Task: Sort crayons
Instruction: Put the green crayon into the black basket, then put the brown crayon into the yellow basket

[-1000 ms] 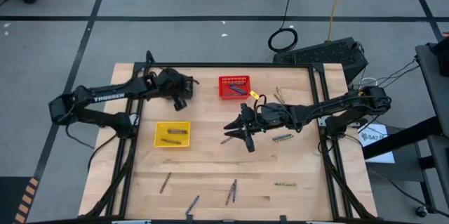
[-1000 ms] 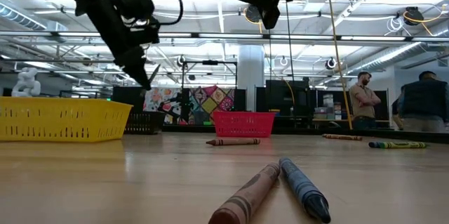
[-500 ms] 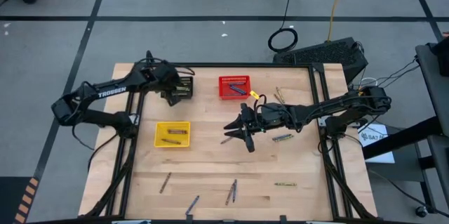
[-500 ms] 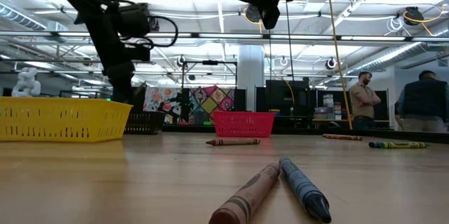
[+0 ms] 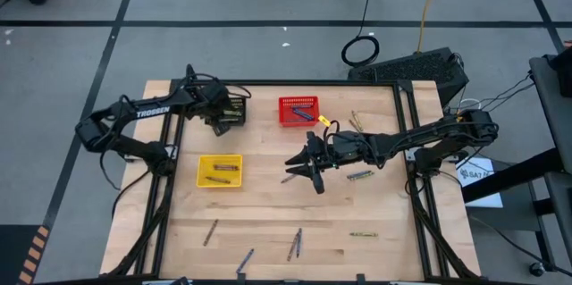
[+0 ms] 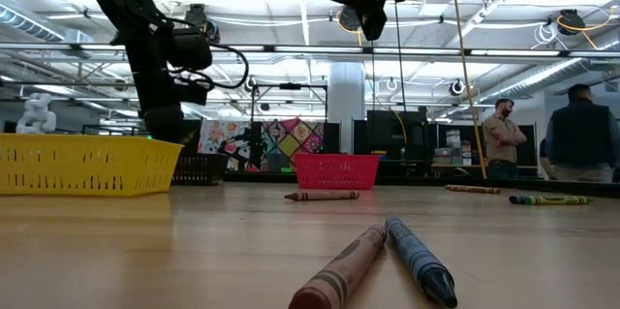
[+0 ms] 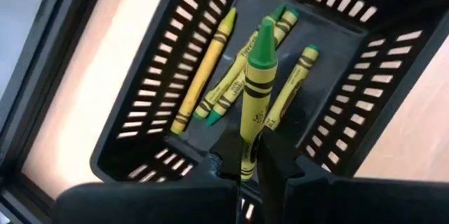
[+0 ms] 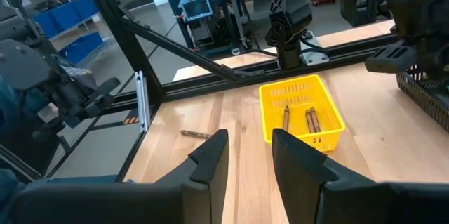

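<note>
My left gripper (image 7: 245, 171) hangs over the black basket (image 5: 234, 111) at the table's far left, shut on a green crayon (image 7: 256, 90) whose tip points up. Several yellow-green crayons (image 7: 210, 76) lie on the basket's floor. My right gripper (image 5: 302, 169) hovers open above the middle of the table, with nothing between its fingers (image 8: 210, 157). A brown crayon (image 5: 289, 178) lies on the wood just beside it. My left gripper pinches the green crayon's blunt back end (image 7: 247, 157) between its two fingers. The fingers slant steeply down from above and lie along the crayon. The crayon sticks out past the fingertips, lifted clear, with its green tip (image 7: 264, 38) above the basket's floor.
A red basket (image 5: 298, 111) stands at the far middle and a yellow basket (image 5: 220, 171) at the left, both holding crayons. Loose crayons lie near the front edge (image 5: 295, 243), (image 5: 210, 231), (image 5: 246, 260) and toward the right (image 5: 360, 175), (image 5: 363, 234), (image 5: 356, 121).
My left gripper has come down over the black basket and tipped steeper, keeping hold of the green crayon. In the low view its fingers have sunk from well above the baskets to behind the yellow basket's rim.
</note>
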